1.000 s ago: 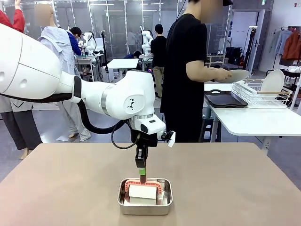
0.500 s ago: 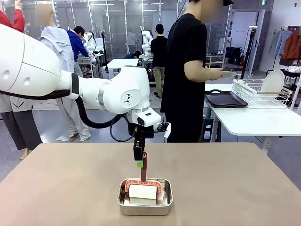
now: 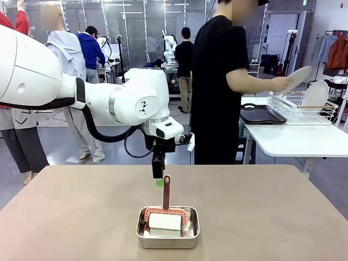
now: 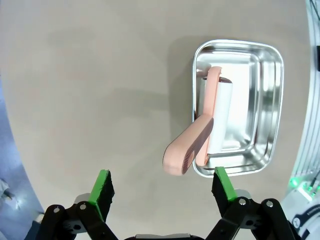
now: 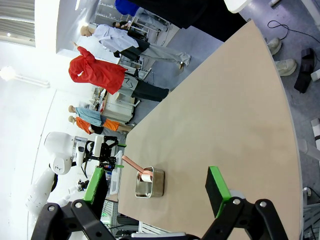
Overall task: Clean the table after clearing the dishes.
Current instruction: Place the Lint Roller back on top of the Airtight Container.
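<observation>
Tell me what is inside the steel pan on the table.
In the steel pan lies a lint roller, its white roll on the pan floor, its pink handle sticking out over the rim. The floor beneath the roll is covered.

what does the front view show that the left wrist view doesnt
Front view alone: the person at the far side lifting a white plate toward the wire rack on the white side table, where a dark tray lies. Left wrist view alone: the open left gripper from above, green pads wide apart, holding nothing. Both: the beige table, the steel pan and the pink-handled roller resting in it, handle sticking out.
</observation>
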Robot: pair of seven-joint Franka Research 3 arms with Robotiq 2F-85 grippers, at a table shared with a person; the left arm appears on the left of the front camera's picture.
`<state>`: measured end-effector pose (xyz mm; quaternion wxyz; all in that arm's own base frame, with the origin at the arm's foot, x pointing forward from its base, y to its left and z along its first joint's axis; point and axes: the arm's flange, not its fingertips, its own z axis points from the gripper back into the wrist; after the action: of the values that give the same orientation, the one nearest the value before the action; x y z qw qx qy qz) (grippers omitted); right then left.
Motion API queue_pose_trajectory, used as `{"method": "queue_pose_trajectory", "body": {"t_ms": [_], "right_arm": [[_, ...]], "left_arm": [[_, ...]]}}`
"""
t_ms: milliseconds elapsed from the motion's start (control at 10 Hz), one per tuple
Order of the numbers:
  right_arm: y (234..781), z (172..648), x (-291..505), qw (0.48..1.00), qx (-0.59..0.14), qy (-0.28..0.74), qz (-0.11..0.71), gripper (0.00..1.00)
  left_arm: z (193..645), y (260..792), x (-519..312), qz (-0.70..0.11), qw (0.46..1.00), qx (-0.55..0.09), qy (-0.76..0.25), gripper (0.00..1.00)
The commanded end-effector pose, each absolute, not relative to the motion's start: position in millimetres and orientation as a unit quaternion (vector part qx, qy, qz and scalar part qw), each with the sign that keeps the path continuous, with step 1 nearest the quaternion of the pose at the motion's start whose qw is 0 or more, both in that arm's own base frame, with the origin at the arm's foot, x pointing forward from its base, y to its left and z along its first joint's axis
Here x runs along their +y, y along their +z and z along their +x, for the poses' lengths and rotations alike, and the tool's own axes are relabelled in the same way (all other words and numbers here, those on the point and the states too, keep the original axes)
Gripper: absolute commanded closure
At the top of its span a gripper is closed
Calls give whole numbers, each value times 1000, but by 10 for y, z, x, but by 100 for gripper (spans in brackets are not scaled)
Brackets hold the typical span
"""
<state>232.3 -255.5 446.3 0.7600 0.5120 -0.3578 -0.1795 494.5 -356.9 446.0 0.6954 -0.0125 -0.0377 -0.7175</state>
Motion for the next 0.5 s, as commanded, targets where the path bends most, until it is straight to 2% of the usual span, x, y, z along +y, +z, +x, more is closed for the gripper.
{"method": "queue_pose_trajectory", "body": {"t_ms": [0,100,400], "right_arm": [[4481,2339,-2551,758,-364,-179,511,0],[4481,2339,-2551,758,-364,-179,511,0],[4481,2339,-2551,758,-364,-179,511,0]], "left_arm": [[4781,4374,-3429,4,689,-51,-723,0],[4945,4460,-3569,-12,695,-38,-718,0],[4945,4460,-3569,-12,695,-38,-718,0]]}}
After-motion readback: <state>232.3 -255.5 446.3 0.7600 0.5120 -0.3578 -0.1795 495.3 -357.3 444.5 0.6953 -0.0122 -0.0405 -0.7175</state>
